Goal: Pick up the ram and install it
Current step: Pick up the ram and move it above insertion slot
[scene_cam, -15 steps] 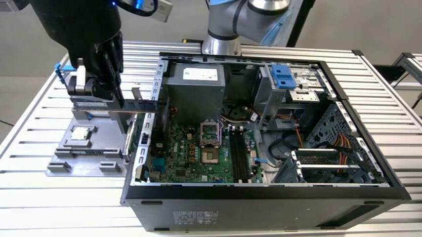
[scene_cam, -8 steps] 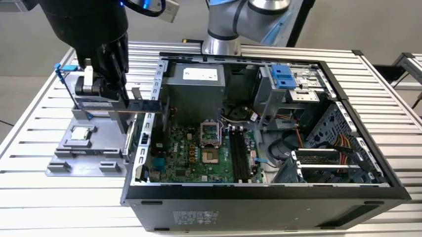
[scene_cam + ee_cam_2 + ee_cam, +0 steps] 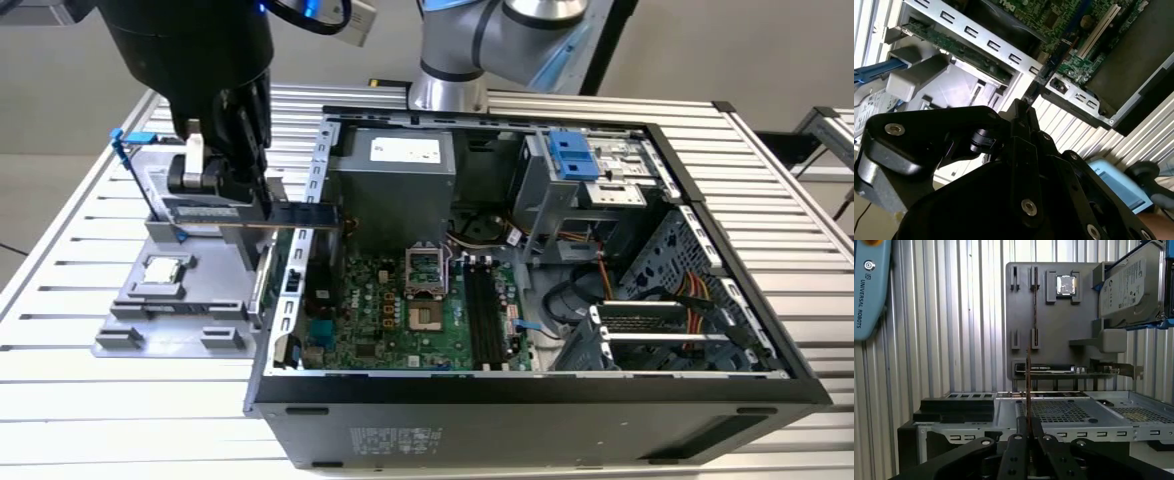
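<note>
The end effector [image 3: 218,190] is clamped on the ram [image 3: 200,212], holding it over the grey tray [image 3: 174,325] at the exterior view's left of the open computer case [image 3: 534,420]. In the first wrist view the ram shows edge-on in its grip. The tray holds a hard drive [image 3: 1131,285] with a white label, a square chip [image 3: 1066,284] and a black card [image 3: 1044,368]. Everything rests on a ribbed metal table [image 3: 67,230]. A blue device [image 3: 869,290] carries dark lettering.

Bright, even light falls on the table [image 3: 54,300], and its ribs shine. The second wrist view looks a bit blurry, with dark shadows up close.
</note>
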`<state>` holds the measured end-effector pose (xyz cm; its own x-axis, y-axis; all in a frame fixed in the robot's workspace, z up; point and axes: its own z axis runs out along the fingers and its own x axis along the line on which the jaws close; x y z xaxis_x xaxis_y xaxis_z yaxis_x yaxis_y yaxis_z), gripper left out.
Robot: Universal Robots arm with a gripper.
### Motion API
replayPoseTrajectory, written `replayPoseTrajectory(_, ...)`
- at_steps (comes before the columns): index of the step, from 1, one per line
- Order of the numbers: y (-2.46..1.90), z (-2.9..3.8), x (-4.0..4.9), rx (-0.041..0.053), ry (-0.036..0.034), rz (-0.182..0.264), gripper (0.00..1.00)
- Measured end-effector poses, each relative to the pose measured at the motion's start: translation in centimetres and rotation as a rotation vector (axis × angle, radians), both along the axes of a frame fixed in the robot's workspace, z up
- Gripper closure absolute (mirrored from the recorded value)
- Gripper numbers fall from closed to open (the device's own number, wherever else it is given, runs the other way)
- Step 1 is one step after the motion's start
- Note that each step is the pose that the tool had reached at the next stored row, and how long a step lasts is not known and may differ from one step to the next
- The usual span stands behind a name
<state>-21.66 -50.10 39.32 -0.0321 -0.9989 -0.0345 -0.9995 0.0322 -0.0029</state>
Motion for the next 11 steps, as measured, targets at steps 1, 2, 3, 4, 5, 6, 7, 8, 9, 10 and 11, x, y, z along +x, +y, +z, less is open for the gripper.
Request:
replayPoseTrajectory(1,0.00,0.00,0.09,0.0000,0.0000,0.000,1.00)
replayPoseTrajectory(2,0.00,0.00,0.17,0.0000,0.0000,0.000,1.00)
replayPoseTrajectory(3,0.00,0.00,0.26,0.0001,0.0000,0.000,1.00)
replayPoseTrajectory(4,0.00,0.00,0.35,0.0000,0.0000,0.000,1.00)
replayPoseTrajectory(5,0.00,0.00,0.42,0.0001,0.0000,0.000,1.00)
replayPoseTrajectory(6,0.00,0.00,0.51,0.0000,0.0000,0.000,1.00)
replayPoseTrajectory(7,0.00,0.00,0.59,0.0000,0.0000,0.000,1.00)
replayPoseTrajectory(8,0.00,0.00,0.66,0.0000,0.0000,0.000,1.00)
replayPoseTrajectory(9,0.00,0.00,0.74,0.0000,0.0000,0.000,1.00)
replayPoseTrajectory(10,0.00,0.00,0.82,0.0001,0.0000,0.000,1.00)
replayPoseTrajectory(11,0.00,-0.01,0.90,0.0001,-0.0001,0.000,1.00)
